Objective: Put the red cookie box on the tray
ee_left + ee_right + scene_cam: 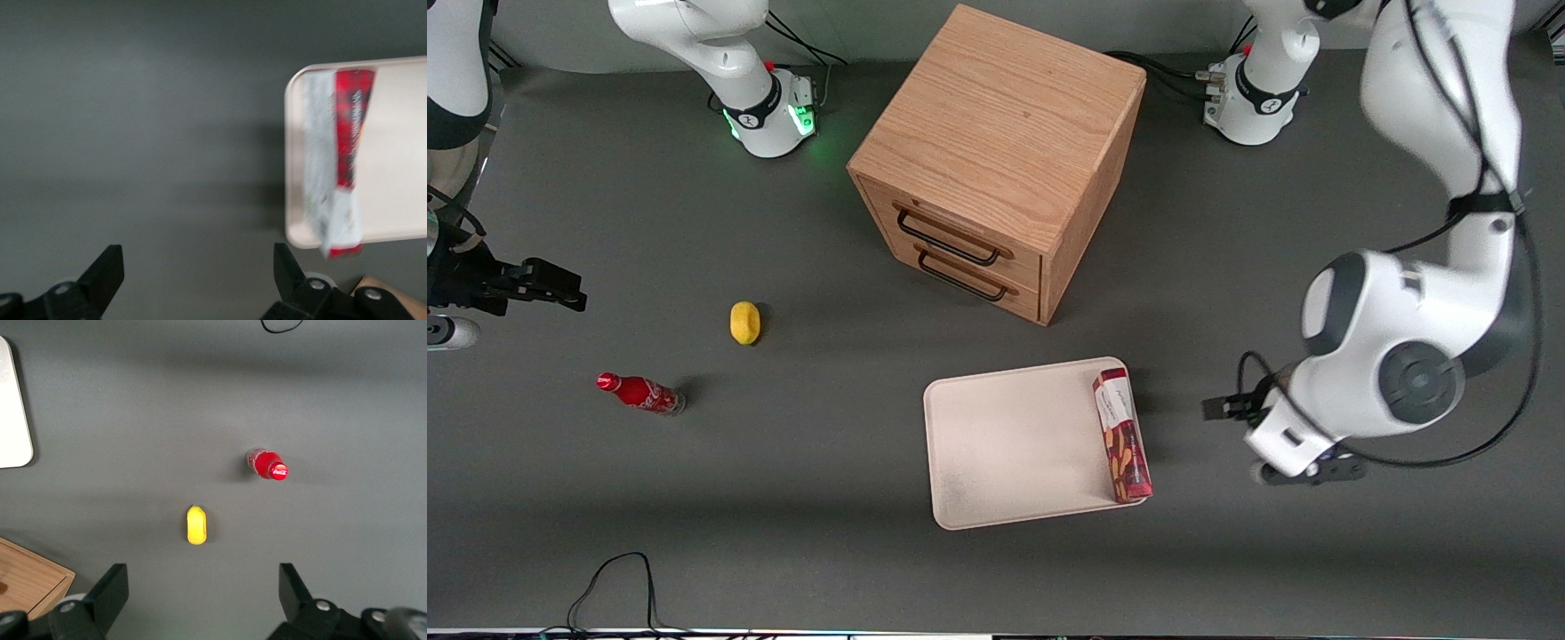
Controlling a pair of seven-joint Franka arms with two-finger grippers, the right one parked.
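front view: the tray [1005, 444] lies in the lower centre of the frame on the dark table [783, 498], nearer the camera than the wooden drawer cabinet [996, 160]. the red cookie box [1121, 435] lies flat on the tray along its edge toward the working arm's end, white label end pointing toward the cabinet. the left gripper [1232, 407] hangs at the lower right of the frame, apart from the tray and holding nothing. a yellow lemon [744, 322] and a small red soda bottle [640, 393] sit at the left of the frame, toward the parked arm's end.

left wrist view: the gripper's fingers [103, 273] are spread wide over bare table, with nothing between them. the box [337, 160] lies along the rim of the tray [393, 167].

right wrist view: lemon [197, 525] near the frame's centre, bottle [268, 465] upper right of it, apart.
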